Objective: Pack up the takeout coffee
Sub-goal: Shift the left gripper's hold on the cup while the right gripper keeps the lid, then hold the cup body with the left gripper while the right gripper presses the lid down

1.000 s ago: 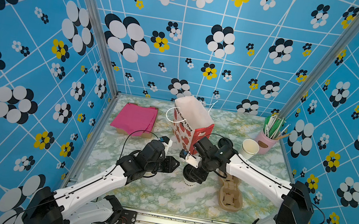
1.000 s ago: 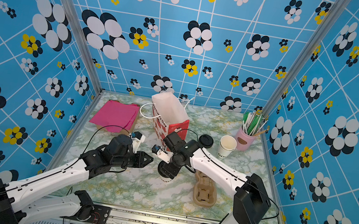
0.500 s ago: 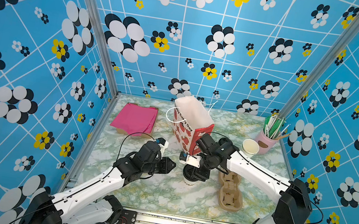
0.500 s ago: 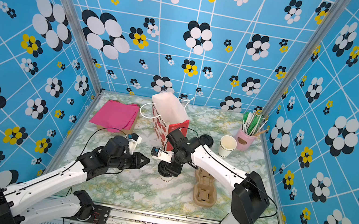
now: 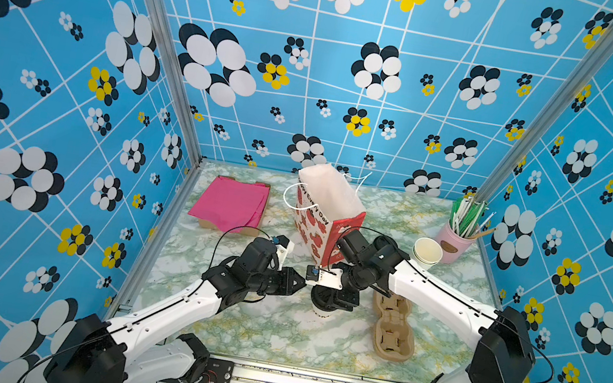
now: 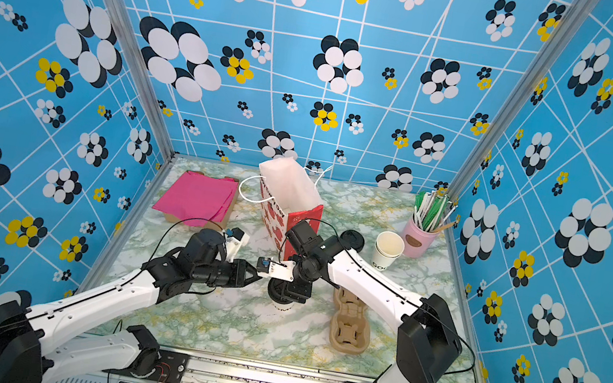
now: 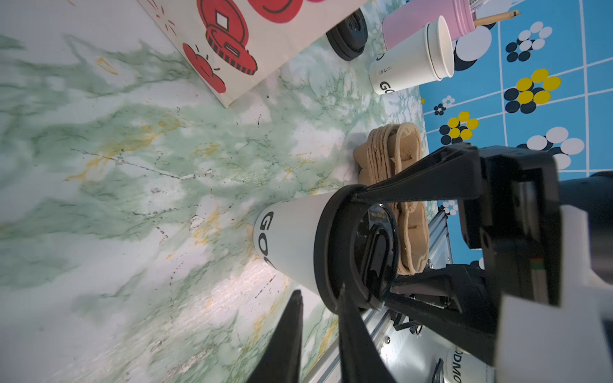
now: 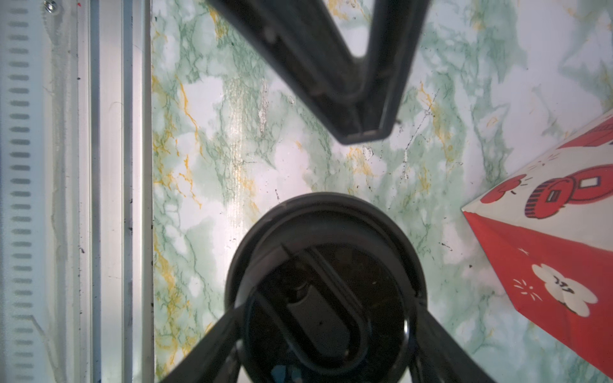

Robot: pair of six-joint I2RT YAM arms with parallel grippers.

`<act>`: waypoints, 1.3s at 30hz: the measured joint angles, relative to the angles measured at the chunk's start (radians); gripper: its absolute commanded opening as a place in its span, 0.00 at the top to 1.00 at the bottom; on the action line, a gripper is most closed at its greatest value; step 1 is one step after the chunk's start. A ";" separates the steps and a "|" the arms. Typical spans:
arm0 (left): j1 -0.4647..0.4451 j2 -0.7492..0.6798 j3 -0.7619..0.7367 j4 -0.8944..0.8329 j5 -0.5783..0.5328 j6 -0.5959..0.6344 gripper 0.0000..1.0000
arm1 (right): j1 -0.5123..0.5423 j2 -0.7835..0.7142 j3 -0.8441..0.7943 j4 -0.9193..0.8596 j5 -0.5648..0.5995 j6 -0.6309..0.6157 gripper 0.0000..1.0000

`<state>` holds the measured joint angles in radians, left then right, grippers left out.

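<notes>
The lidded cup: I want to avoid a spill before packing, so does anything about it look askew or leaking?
Nothing stands out. The takeout coffee stands upright on the marble table, its black lid seated evenly, with the right gripper straddling the lid; no liquid shows around it.

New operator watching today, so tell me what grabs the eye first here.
The right gripper straddles the black lid of the takeout coffee at mid-table, the left gripper nearly shut beside it. Behind stands the red-and-white gift bag; a brown cup carrier lies to the cup's right.
</notes>
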<state>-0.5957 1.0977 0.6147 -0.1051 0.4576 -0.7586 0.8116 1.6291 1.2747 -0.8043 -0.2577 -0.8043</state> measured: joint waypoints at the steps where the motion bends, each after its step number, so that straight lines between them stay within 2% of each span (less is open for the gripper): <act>1: 0.000 0.014 0.000 0.005 0.010 0.000 0.79 | -0.002 0.000 0.000 0.000 -0.005 -0.010 0.26; 12: 0.000 0.120 0.011 0.042 0.072 0.003 0.80 | -0.013 0.004 0.000 0.002 -0.032 -0.066 0.26; 26: 0.000 0.183 0.050 0.080 0.097 0.008 0.81 | -0.016 0.005 -0.001 0.004 -0.037 -0.073 0.26; 30: -0.006 0.201 0.068 0.050 0.087 0.027 0.81 | -0.018 0.005 -0.003 0.005 -0.040 -0.073 0.26; 39: -0.054 0.204 0.135 -0.081 -0.006 0.098 0.82 | -0.025 -0.010 -0.027 0.026 -0.053 -0.071 0.26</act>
<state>-0.6495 1.3018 0.7494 -0.1860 0.4511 -0.6601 0.7864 1.6192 1.2480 -0.7784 -0.3103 -0.8757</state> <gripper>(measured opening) 0.178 0.740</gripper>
